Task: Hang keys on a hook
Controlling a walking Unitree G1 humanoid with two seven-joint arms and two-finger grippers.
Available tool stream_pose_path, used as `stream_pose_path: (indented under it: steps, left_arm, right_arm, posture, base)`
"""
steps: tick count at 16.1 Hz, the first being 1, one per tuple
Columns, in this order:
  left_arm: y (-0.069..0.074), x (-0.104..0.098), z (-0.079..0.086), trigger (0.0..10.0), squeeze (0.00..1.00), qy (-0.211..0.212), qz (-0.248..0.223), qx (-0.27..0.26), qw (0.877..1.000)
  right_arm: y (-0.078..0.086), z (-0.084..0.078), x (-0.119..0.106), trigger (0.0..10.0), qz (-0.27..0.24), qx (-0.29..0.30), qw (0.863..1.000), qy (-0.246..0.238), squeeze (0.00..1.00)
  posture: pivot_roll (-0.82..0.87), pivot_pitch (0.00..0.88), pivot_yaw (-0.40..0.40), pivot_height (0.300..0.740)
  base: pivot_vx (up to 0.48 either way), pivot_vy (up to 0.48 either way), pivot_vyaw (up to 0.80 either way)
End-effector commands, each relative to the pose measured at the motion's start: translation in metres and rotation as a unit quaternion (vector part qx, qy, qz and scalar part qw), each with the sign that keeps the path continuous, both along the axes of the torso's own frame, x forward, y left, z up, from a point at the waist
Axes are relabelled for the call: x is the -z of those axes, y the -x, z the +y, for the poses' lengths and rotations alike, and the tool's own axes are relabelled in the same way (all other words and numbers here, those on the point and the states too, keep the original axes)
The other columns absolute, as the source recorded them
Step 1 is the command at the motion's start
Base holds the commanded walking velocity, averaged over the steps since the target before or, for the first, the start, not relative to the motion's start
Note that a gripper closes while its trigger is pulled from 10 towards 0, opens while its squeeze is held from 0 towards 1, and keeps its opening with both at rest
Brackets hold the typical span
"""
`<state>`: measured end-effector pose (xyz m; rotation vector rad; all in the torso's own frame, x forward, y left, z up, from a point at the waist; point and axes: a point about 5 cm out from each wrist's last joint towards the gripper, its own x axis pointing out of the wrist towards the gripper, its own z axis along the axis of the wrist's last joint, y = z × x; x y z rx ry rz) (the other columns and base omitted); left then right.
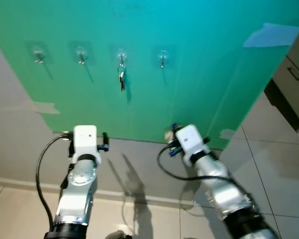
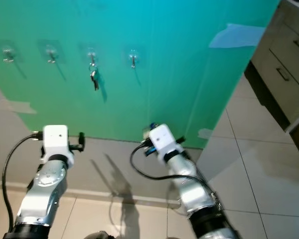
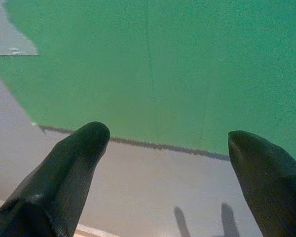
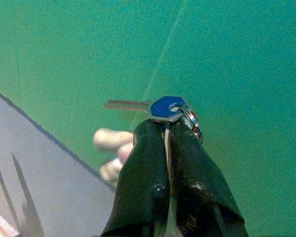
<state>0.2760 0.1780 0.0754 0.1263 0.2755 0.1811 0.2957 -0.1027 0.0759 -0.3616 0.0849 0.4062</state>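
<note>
A green sheet [image 1: 189, 74] on the wall carries a row of several clear hooks. A bunch of keys [image 1: 121, 78] hangs from the third hook [image 1: 121, 55]. The hook to its right [image 1: 162, 58] is bare, as are the two hooks on the left [image 1: 81, 54]. My right gripper [image 4: 165, 127] is shut on a blue-headed key [image 4: 165, 106] with a metal ring [image 4: 193, 123], its blade pointing sideways. That gripper is held low near the sheet's bottom edge, below the bare right hook. My left gripper [image 3: 165, 136] is open with nothing between its fingers, facing the sheet's lower edge.
A cabinet with drawers [image 1: 294, 74] stands at the right. Tape patches [image 1: 271, 35] [image 1: 42, 107] hold the sheet. Below the sheet runs a grey wall strip [image 1: 139, 164], then a baseboard and tiled floor [image 1: 274, 164].
</note>
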Motion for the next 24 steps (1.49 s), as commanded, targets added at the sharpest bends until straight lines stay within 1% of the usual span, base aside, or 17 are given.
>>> stream_pose_path:
  steps: [1, 3, 4, 5, 6, 8, 9, 10, 11, 12, 14, 17, 20, 21, 22, 23, 24]
  left_arm:
    - [0.000, -0.003, 0.002, 10.0, 0.00, -0.002, -0.007, -0.002, 1.000]
    - [0.001, -0.003, 0.002, 10.0, 0.00, -0.002, -0.007, -0.002, 1.000]
    - [0.001, -0.003, 0.002, 10.0, 0.00, 0.000, -0.007, -0.001, 1.000]
    - [0.002, -0.003, 0.000, 10.0, 0.00, 0.011, 0.002, 0.003, 1.000]
    - [0.002, -0.008, -0.003, 10.0, 0.00, 0.017, -0.006, 0.012, 1.000]
    - [0.001, -0.017, -0.019, 10.0, 0.00, 0.053, 0.027, 0.070, 0.996]
    - [0.002, -0.024, -0.027, 10.0, 0.00, 0.072, 0.044, 0.108, 0.991]
    - [0.003, -0.032, -0.033, 10.0, 0.00, 0.080, 0.051, 0.141, 0.985]
    - [0.004, -0.037, -0.035, 10.0, 0.00, 0.080, 0.054, 0.154, 0.983]
    - [0.005, -0.040, -0.036, 10.0, 0.00, 0.087, 0.061, 0.157, 0.982]
    - [0.009, -0.044, -0.037, 10.0, 0.00, 0.091, 0.073, 0.169, 0.979]
    - [0.012, -0.049, -0.039, 10.0, 0.00, 0.100, 0.087, 0.180, 0.975]
    - [0.007, -0.055, -0.047, 10.0, 0.00, 0.118, 0.072, 0.220, 0.966]
    - [0.004, -0.057, -0.052, 10.0, 0.00, 0.124, 0.059, 0.234, 0.962]
    - [0.004, -0.058, -0.053, 10.0, 0.00, 0.122, 0.053, 0.242, 0.961]
    - [0.005, -0.064, -0.060, 10.0, 0.00, 0.118, 0.019, 0.268, 0.956]
    - [0.006, -0.067, -0.063, 10.0, 0.00, 0.112, 0.002, 0.277, 0.954]
  right_arm:
    - [0.000, 0.002, -0.011, 10.0, -0.005, -0.018, 1.000, -0.010, 0.00]
    - [-0.003, -0.001, -0.025, 10.0, -0.001, -0.027, 1.000, -0.013, 0.00]
    - [-0.007, -0.005, -0.035, 10.0, -0.006, -0.018, 1.000, -0.025, 0.00]
    - [-0.012, -0.008, -0.047, 10.0, -0.009, -0.009, 0.999, -0.040, 0.00]
    - [-0.015, -0.009, -0.056, 10.0, -0.015, -0.012, 0.999, -0.041, 0.00]
    - [-0.021, -0.007, -0.070, 10.0, -0.023, -0.022, 0.999, -0.040, 0.00]
    - [-0.025, -0.005, -0.074, 10.0, -0.022, -0.030, 0.999, -0.029, 0.00]
    - [-0.030, -0.004, -0.077, 10.0, -0.021, -0.036, 0.999, -0.020, 0.00]
    - [-0.033, -0.004, -0.078, 10.0, -0.020, -0.038, 0.999, -0.013, 0.00]
    - [-0.037, -0.004, -0.080, 10.0, -0.020, -0.038, 0.999, -0.006, 0.00]
    - [-0.042, -0.003, -0.090, 10.0, -0.027, -0.042, 0.999, -0.008, 0.00]
    - [-0.046, -0.003, -0.093, 10.0, -0.026, -0.048, 0.999, -0.005, 0.00]
    - [-0.054, -0.005, -0.097, 10.0, -0.030, -0.043, 0.999, -0.001, 0.00]
    - [-0.061, -0.004, -0.099, 10.0, -0.032, -0.037, 0.999, -0.004, 0.00]
    - [-0.063, -0.004, -0.099, 10.0, -0.032, -0.035, 0.999, -0.004, 0.00]
    - [-0.067, -0.003, -0.101, 10.0, -0.034, -0.031, 0.999, -0.003, 0.00]
    - [-0.068, -0.003, -0.101, 10.0, -0.037, -0.029, 0.999, -0.002, 0.00]
  posture:
    - [-0.04, 0.000, 0.001, 0.740]
    - [-0.05, 0.000, -0.003, 0.740]
    - [-0.05, 0.000, -0.004, 0.740]
    - [-0.05, 0.000, -0.005, 0.740]
    - [-0.05, 0.000, -0.009, 0.740]
    - [-0.04, 0.000, -0.013, 0.740]
    - [-0.04, 0.000, -0.018, 0.740]
    - [-0.03, 0.000, -0.023, 0.740]
    - [-0.02, 0.000, -0.026, 0.740]
    - [-0.02, 0.000, -0.028, 0.740]
    - [0.00, 0.000, -0.039, 0.740]
    - [0.00, 0.000, -0.045, 0.740]
    - [0.01, 0.000, -0.049, 0.740]
    - [0.00, 0.000, -0.050, 0.740]
    - [0.00, 0.000, -0.049, 0.740]
    - [0.00, 0.000, -0.051, 0.740]
    - [0.00, 0.000, -0.053, 0.740]
  base:
    - [0.000, 0.000, 0.00]
    - [0.000, 0.000, 0.00]
    - [0.000, 0.000, 0.00]
    - [0.000, 0.000, 0.00]
    - [0.000, 0.000, 0.00]
    - [0.000, 0.000, 0.00]
    - [0.000, 0.000, 0.00]
    - [0.000, 0.000, 0.00]
    - [0.000, 0.000, 0.00]
    - [0.000, 0.000, 0.00]
    - [0.000, 0.000, 0.00]
    - [0.000, 0.000, 0.00]
    - [0.000, 0.000, 0.00]
    - [0.000, 0.000, 0.00]
    - [0.000, 0.000, 0.00]
    - [0.000, 0.000, 0.00]
    - [0.000, 0.000, 0.00]
